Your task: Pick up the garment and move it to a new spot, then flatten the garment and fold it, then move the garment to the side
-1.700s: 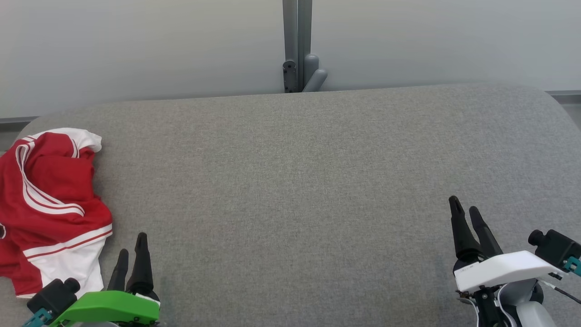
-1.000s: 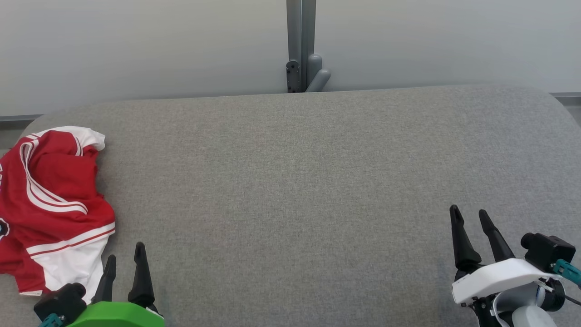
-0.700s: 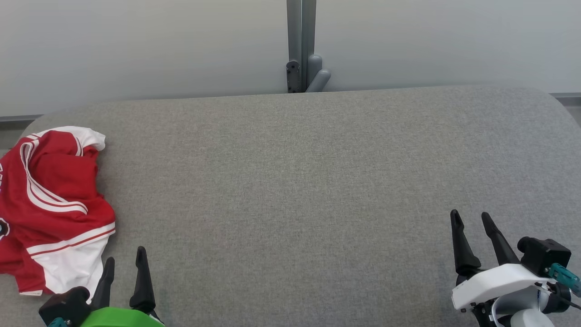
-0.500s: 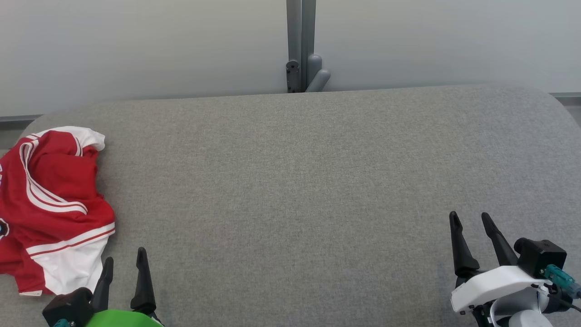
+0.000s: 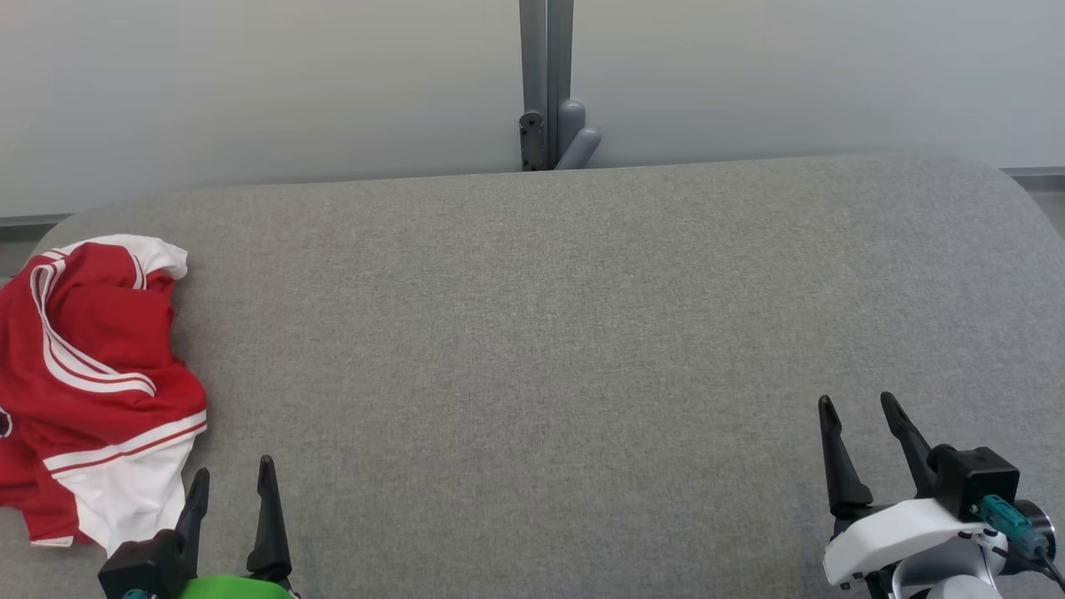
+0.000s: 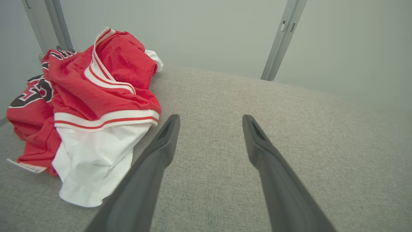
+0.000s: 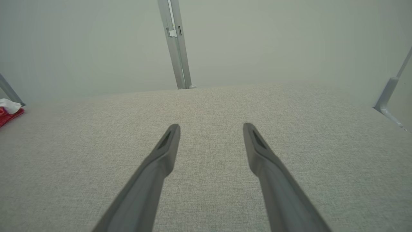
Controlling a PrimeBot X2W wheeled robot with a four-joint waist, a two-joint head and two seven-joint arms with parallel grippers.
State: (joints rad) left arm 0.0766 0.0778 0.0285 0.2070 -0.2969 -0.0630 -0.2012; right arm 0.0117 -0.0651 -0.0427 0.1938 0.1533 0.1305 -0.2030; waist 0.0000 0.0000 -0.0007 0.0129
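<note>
A crumpled red and white garment [image 5: 91, 374] lies in a heap at the left end of the grey padded table [image 5: 541, 333]. In the left wrist view the garment [image 6: 90, 106] shows black printing and a white hem, just left of my fingers. My left gripper [image 5: 231, 470] stands open at the lower left, just right of the garment's white corner, apart from it; its own view shows the left gripper [image 6: 210, 120] with nothing between the fingers. My right gripper [image 5: 857, 403] is open at the lower right, far from the garment, and the right gripper [image 7: 211, 127] is empty over bare cloth.
A grey post [image 5: 545, 83] with a bracket stands behind the table's far edge against a pale wall. The table's corners are rounded; its left edge runs under the garment. A sliver of the garment [image 7: 8, 111] shows at the right wrist view's left edge.
Both grippers stayed open and drew back toward the view's bottom edge. The picture shifted slightly, so the camera moved. The garment has kept its shape and place.
</note>
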